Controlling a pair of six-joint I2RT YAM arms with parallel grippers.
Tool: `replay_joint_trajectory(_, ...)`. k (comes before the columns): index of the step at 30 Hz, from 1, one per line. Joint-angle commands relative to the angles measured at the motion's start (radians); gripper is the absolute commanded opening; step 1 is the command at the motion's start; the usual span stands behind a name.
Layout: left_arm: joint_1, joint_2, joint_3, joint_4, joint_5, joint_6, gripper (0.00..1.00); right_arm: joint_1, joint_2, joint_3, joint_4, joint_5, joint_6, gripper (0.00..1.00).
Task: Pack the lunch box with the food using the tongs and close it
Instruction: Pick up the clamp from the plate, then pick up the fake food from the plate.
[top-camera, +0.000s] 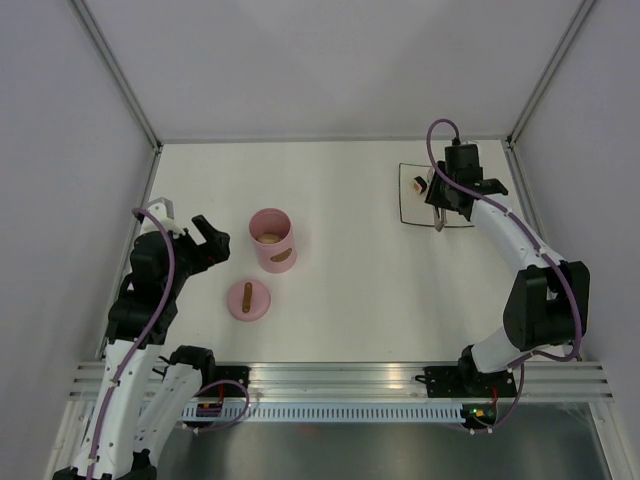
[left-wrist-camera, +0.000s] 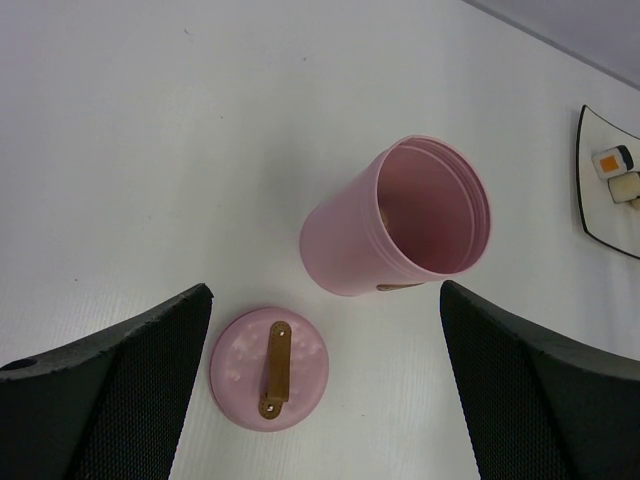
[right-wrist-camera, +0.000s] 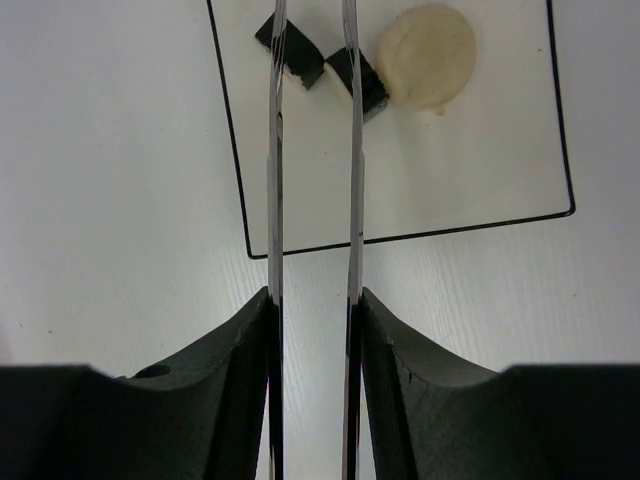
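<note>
The pink lunch box (top-camera: 272, 240) stands upright and uncovered, with a beige bit showing inside it. Its lid (top-camera: 248, 299) lies flat just in front, handle up. My left gripper (top-camera: 212, 240) hangs open to the left of both; its wrist view shows the lunch box (left-wrist-camera: 395, 225) and lid (left-wrist-camera: 269, 368) below the wide-spread jaws of the left gripper (left-wrist-camera: 325, 290). My right gripper (right-wrist-camera: 313, 300) is partly open around the tongs (right-wrist-camera: 275, 180), whose two arms reach over the plate (right-wrist-camera: 450, 170). Two dark food pieces (right-wrist-camera: 290, 50) lie at the arms, a beige one (right-wrist-camera: 428, 55) beside them. The tong tips are out of frame.
The square white plate (top-camera: 410, 215) sits at the back right, under the right gripper (top-camera: 445, 195). White walls with metal posts close off the table on three sides. A metal rail runs along the near edge by the arm bases.
</note>
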Motion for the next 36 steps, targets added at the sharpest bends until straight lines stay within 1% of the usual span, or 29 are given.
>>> replay_joint_trajectory(1, -0.002, -0.014, -0.008, 0.037, 0.005, 0.038, 1.0, -0.037, 0.022, 0.094, -0.075, -0.027, -0.029, 0.45)
replay_joint_trajectory(5, -0.002, -0.018, -0.008, 0.037, 0.005, 0.038, 1.0, -0.077, 0.05, 0.114, -0.098, -0.031, -0.046, 0.46)
replay_joint_trajectory(11, -0.004, -0.018, -0.008, 0.037, 0.006, 0.038, 1.0, -0.151, 0.061, 0.067, -0.069, -0.109, -0.034, 0.47)
replay_joint_trajectory(14, -0.002, -0.017, -0.008, 0.037, 0.003, 0.038, 1.0, -0.18, 0.067, 0.059, -0.063, -0.112, -0.035, 0.48)
replay_joint_trajectory(26, -0.002, -0.009, -0.008, 0.037, 0.006, 0.038, 1.0, -0.191, 0.085, 0.05, -0.047, -0.122, -0.035, 0.56)
replay_joint_trajectory(36, -0.002, -0.006, -0.008, 0.037, 0.009, 0.038, 1.0, -0.211, 0.094, 0.039, -0.049, -0.126, -0.038, 0.6)
